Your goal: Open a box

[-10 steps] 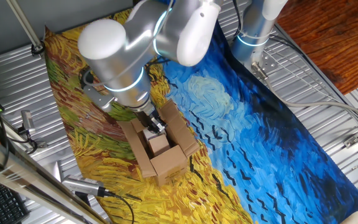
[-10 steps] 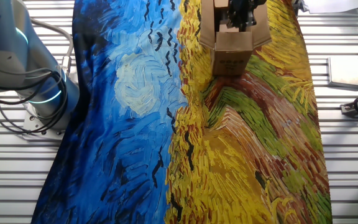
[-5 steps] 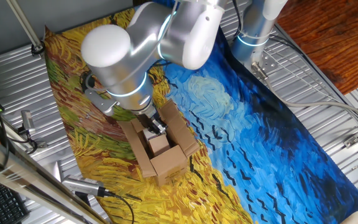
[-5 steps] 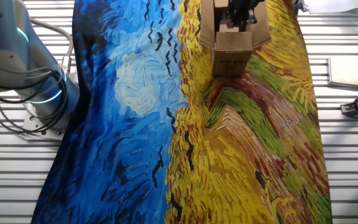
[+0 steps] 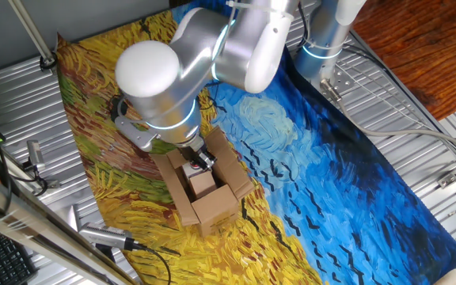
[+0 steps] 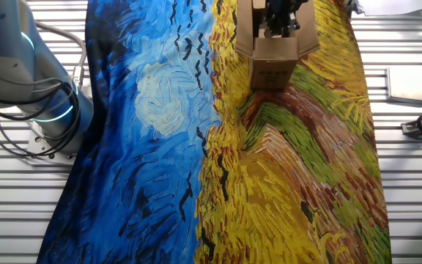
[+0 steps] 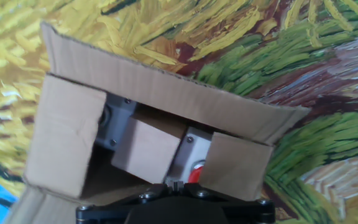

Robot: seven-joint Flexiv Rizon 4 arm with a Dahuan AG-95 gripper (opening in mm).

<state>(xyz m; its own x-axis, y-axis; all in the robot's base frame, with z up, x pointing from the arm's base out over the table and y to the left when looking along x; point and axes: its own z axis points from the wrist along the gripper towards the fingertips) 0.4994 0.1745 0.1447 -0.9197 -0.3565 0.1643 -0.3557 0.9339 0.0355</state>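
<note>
Hand view looks into the box (image 7: pixel 148 118), its long flaps spread and a grey device inside. From one fixed view, the box (image 5: pixel 204 186) lies on the painted cloth (image 5: pixel 331 182), long axis from 11 to 5 o'clock. The gripper (image 5: pixel 199 156) dips into it; whether its jaws are parted cannot be told.

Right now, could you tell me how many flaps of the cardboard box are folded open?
2: one long flap on each side; the two short end flaps are folded inward over the opening.
</note>
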